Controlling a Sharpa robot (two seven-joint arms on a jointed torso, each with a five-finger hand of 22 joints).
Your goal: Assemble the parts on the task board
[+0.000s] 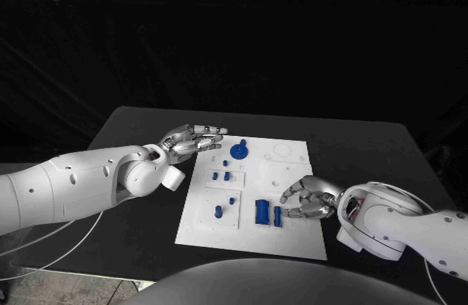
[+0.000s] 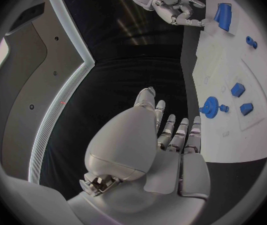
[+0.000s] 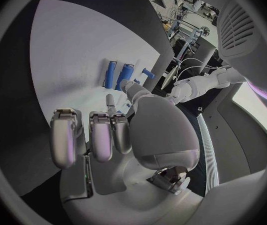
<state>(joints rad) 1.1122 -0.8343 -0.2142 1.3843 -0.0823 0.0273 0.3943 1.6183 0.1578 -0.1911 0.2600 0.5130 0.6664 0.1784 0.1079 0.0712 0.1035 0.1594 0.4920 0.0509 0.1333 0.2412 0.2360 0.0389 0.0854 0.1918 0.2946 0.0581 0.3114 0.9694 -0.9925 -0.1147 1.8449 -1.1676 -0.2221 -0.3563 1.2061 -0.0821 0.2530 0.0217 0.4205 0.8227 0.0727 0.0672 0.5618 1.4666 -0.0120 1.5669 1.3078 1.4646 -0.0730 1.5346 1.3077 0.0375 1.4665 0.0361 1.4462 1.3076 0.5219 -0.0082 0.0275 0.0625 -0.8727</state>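
Observation:
The white task board (image 1: pixel 293 234) lies in the middle of the table. On it are a blue gear-like part (image 1: pixel 239 149), a few small blue blocks (image 1: pixel 221 176), a blue peg (image 1: pixel 218 211) and two long blue bars (image 1: pixel 268 213). My left hand (image 1: pixel 192 141) hovers at the board's far left corner, fingers stretched out and empty; the left wrist view shows the gear (image 2: pixel 210 106) just beyond its fingers (image 2: pixel 178 132). My right hand (image 1: pixel 310 200) hangs over the board's right side, close beside the bars (image 3: pixel 117 75), fingers loosely bent and holding nothing.
The black table (image 1: pixel 370 143) extends past the board on every side. A white cable (image 1: pixel 59 241) trails off the table's left edge beneath my left arm.

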